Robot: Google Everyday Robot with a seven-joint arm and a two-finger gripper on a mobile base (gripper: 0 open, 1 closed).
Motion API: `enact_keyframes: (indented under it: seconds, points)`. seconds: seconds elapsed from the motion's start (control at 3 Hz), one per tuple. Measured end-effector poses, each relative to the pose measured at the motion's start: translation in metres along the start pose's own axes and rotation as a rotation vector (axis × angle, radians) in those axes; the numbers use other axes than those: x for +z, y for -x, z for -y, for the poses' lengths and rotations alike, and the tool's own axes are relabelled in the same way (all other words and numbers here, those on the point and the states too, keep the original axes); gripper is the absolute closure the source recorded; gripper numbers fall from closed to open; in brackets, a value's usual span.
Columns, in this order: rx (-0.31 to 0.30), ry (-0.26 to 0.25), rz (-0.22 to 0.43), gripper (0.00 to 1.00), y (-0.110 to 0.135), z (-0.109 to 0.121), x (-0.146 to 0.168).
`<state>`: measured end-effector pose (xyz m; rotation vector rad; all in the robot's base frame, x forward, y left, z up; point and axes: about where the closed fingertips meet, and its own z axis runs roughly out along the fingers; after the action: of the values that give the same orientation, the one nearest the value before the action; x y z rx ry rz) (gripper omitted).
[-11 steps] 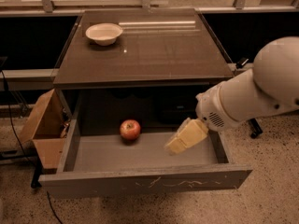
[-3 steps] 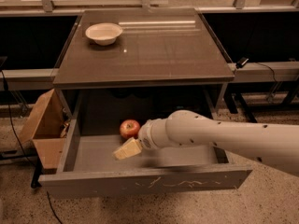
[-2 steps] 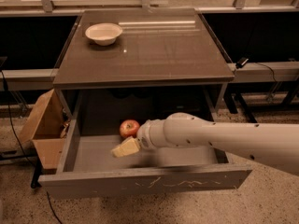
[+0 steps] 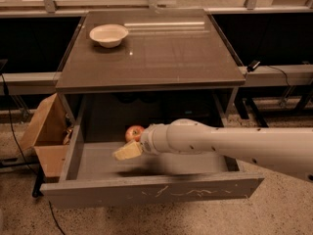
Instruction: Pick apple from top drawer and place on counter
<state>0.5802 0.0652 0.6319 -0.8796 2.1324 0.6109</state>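
Observation:
The red apple [image 4: 134,132] with yellowish patches lies on the grey floor of the open top drawer [image 4: 98,163], left of centre. My gripper [image 4: 126,151], with pale yellow fingers, hangs inside the drawer just in front of and slightly below the apple, at the end of my white arm, which reaches in from the right. The arm covers part of the apple's right side. The glossy brown-grey counter [image 4: 166,53] sits above the drawer.
A shallow cream-white bowl [image 4: 108,35] stands at the counter's back left. A brown cardboard box [image 4: 46,133] stands on the floor left of the drawer. The drawer's scratched front panel [image 4: 156,192] juts toward me. Cables run along the floor at left.
My arm has swung from the drawer's right side to the left, bringing the gripper beside the apple. In the last second it crept slightly further left. The apple has not moved.

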Motion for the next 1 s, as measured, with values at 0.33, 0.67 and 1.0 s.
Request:
enact_keyframes:
  seconds: [0.33, 0.67, 1.0]
  points:
    - [0.0, 0.003, 0.019, 0.0, 0.006, 0.001, 0.007]
    - [0.001, 0.013, 0.031, 0.18, 0.01, 0.001, 0.013]
    - [0.007, 0.031, 0.044, 0.43, 0.011, -0.004, 0.018]
